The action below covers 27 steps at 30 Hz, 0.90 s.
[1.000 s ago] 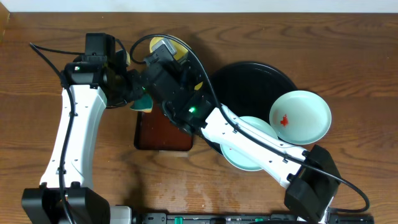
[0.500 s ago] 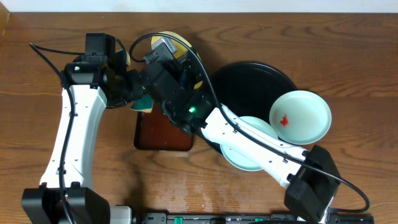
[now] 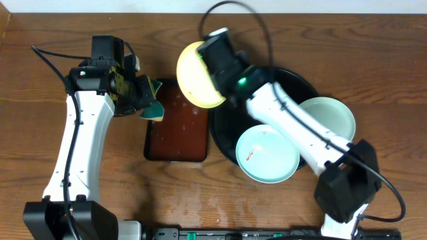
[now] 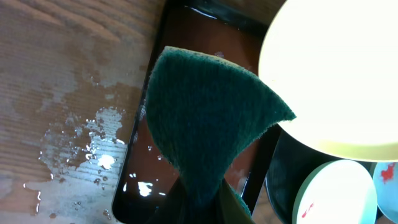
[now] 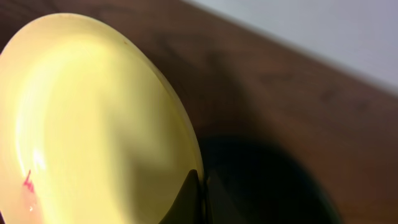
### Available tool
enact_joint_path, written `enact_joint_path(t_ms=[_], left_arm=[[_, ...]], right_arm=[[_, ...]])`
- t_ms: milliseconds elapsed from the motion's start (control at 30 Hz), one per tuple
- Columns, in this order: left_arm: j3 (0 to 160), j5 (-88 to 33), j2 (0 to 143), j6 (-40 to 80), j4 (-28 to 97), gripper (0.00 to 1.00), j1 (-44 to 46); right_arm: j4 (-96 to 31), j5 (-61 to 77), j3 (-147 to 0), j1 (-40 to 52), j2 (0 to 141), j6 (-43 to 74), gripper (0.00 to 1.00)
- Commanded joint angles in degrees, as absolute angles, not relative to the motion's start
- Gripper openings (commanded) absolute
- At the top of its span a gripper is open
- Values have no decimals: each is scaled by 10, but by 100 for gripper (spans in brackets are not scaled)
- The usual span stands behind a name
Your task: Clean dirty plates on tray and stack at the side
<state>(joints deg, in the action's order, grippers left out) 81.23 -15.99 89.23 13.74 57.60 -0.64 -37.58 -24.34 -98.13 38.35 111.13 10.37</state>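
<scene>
Wet-spotted brown wood-grain table [image 3: 373, 67] bears a glossy rectangular brown tray [image 3: 175, 137] and the round black tray [image 3: 293, 83] holding two mint plates [image 3: 267, 153], while the right tool [image 5: 198, 186] grips the tilted pale yellow plate [image 3: 193, 83] above both trays and the left tool [image 4: 199, 208] pinches a coarse green sponge [image 4: 211, 118].

Matt brown wood grain across the desk [image 3: 373, 60], beaded with glinting water drops just left of the brown tray [image 3: 177, 133]. Dark, glossy and wet inside that brown tray, with bright highlights on the film of water. Over its left edge, a dark green scouring pad [image 4: 205, 124], coarse, fibrous and dull. At its far right corner, a pale yellow plate [image 3: 193, 77], smooth with a soft sheen. Right of the brown tray, a black tray [image 3: 303, 83], smooth with little shine, and mint-white plates [image 3: 267, 153], smooth and glazed-looking.
</scene>
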Motion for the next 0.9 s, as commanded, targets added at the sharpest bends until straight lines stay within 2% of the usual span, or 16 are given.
enact_joint_path(t_ms=[0, 67, 200, 433, 667, 867], left_arm=[[811, -161, 887, 155, 564, 8, -8], [811, -172, 887, 168, 543, 8, -5], [811, -213, 887, 181, 483, 8, 15], [811, -170, 895, 212, 347, 8, 124], [811, -65, 938, 215, 252, 8, 236], [811, -52, 992, 215, 189, 8, 286]], right_arm=[[-394, -48, -993, 320, 1086, 154, 1], [-418, 8, -993, 276, 1086, 154, 1], [-462, 29, -993, 218, 1086, 151, 1], [-520, 35, -971, 149, 1087, 116, 1], [-462, 36, -893, 121, 1088, 118, 1], [-396, 37, -824, 115, 1088, 120, 1]])
